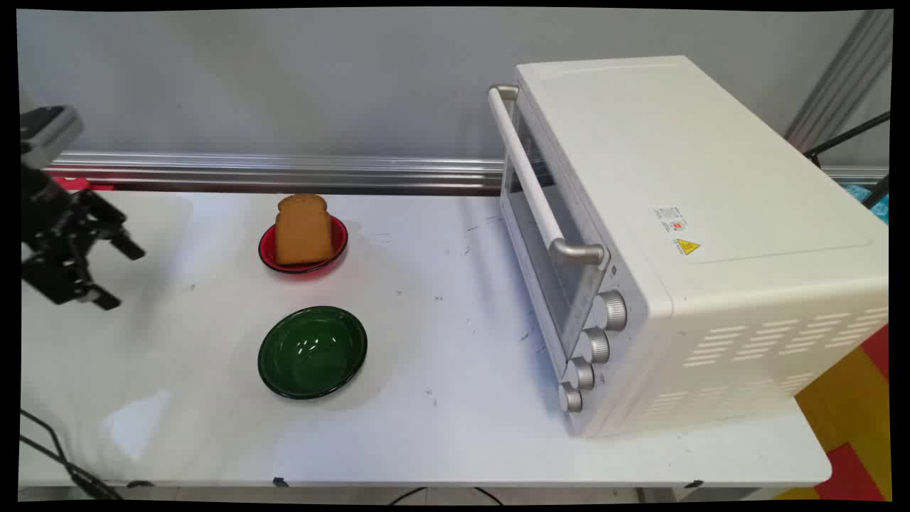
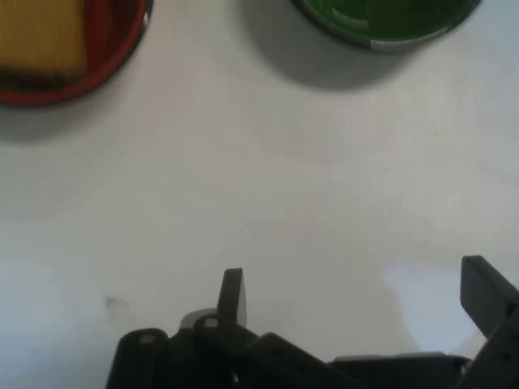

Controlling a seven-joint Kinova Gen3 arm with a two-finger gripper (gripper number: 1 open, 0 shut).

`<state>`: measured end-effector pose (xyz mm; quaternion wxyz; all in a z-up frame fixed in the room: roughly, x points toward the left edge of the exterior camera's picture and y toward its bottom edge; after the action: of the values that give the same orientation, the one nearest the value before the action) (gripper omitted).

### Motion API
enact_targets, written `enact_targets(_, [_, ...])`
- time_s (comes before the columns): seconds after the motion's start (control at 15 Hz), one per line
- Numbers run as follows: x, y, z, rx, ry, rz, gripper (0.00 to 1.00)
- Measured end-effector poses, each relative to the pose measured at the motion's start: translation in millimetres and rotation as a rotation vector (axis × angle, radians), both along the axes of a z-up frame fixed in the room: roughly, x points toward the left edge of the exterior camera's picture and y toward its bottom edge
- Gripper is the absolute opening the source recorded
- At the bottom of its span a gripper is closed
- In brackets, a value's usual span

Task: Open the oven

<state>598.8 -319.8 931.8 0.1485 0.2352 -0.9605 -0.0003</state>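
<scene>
My hand [image 1: 117, 274] hanging over table [image 1: 441, 427] at left, fingers spread wide, holding nothing. Toast [image 1: 304, 229] sitting in red bowl [image 1: 339, 249], untouched; green bowl [image 1: 313, 352] lying empty nearby. Oven [image 1: 682, 242] standing shut at right.

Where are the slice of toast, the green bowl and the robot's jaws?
toast [image 1: 304, 231]: main view, its flat face.
green bowl [image 1: 312, 351]: main view, its inner bottom.
gripper [image 1: 119, 276]: main view, between its open fingertips.
</scene>
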Motion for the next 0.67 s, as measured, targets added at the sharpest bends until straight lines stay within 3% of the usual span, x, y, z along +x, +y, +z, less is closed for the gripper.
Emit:
enact_targets(0.2, [-29,-12,8,-0.025,0.011,0.003,1.00])
enact_targets(0.67, [-135,-55,41,-0.097,0.037,0.030,1.00])
